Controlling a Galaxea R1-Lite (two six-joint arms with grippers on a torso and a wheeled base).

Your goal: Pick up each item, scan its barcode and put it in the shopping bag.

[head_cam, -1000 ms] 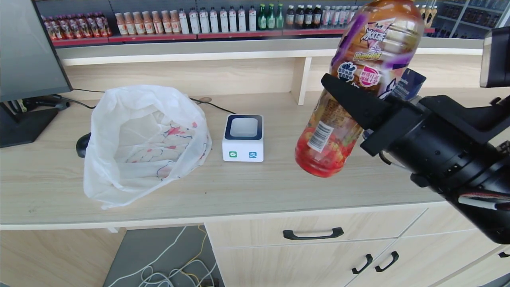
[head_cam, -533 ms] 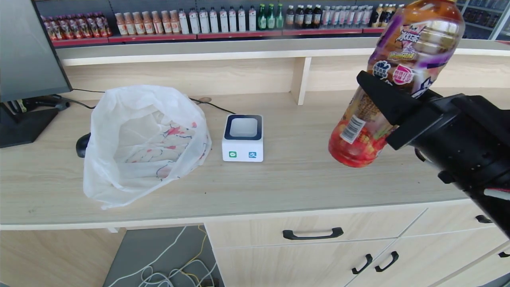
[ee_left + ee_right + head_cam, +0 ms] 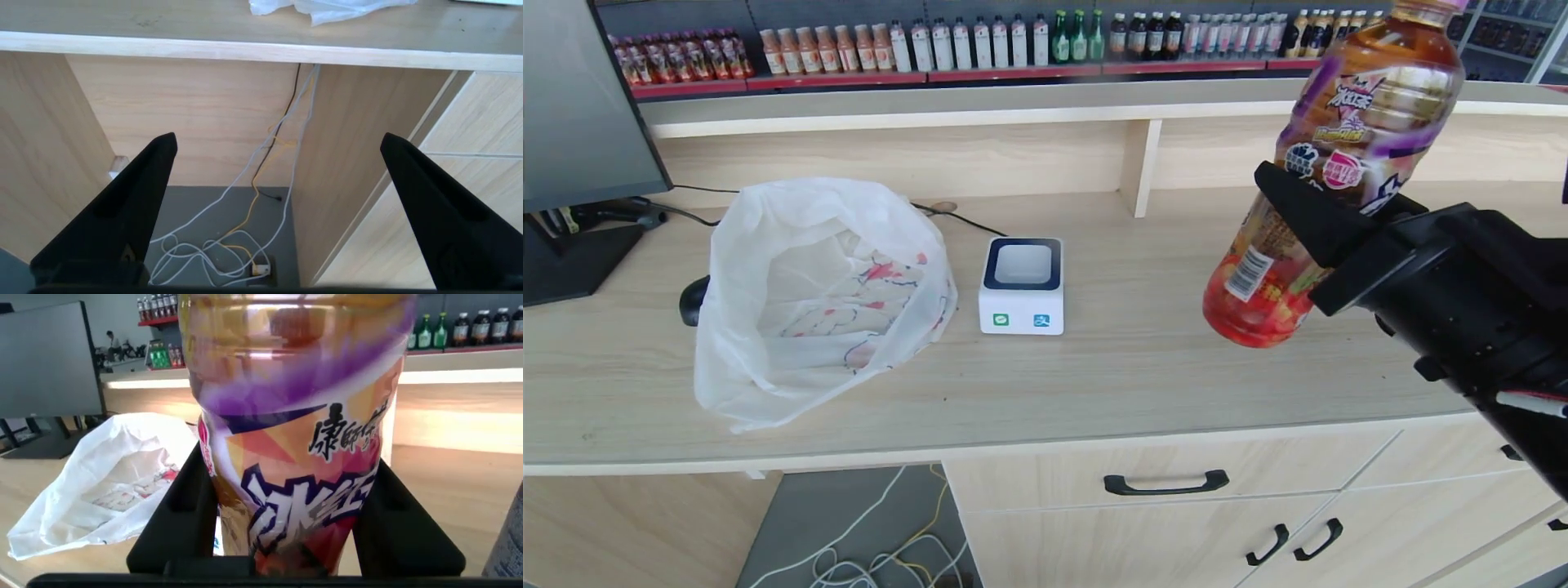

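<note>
My right gripper (image 3: 1327, 224) is shut on a large bottle of amber tea (image 3: 1339, 171) with a purple label, held tilted in the air above the right part of the counter, its barcode (image 3: 1249, 275) facing the camera. The same bottle (image 3: 298, 433) stands between the black fingers (image 3: 184, 510) in the right wrist view. The white barcode scanner (image 3: 1023, 285) sits mid-counter, well left of the bottle. The white shopping bag (image 3: 821, 290) lies open further left. My left gripper (image 3: 278, 212) hangs open below the counter edge, holding nothing.
A monitor (image 3: 580, 106) stands at the counter's far left, with a black mouse (image 3: 692, 299) beside the bag. A wooden divider (image 3: 1141, 167) rises behind the scanner. Drawers (image 3: 1168, 482) lie below the counter; cables (image 3: 245, 237) trail on the floor. Shelves of bottles (image 3: 980, 41) line the back.
The right gripper carried the bottle to the right, away from the scanner, over the first half second, then nearly stopped. The head view dropped a few pixels.
</note>
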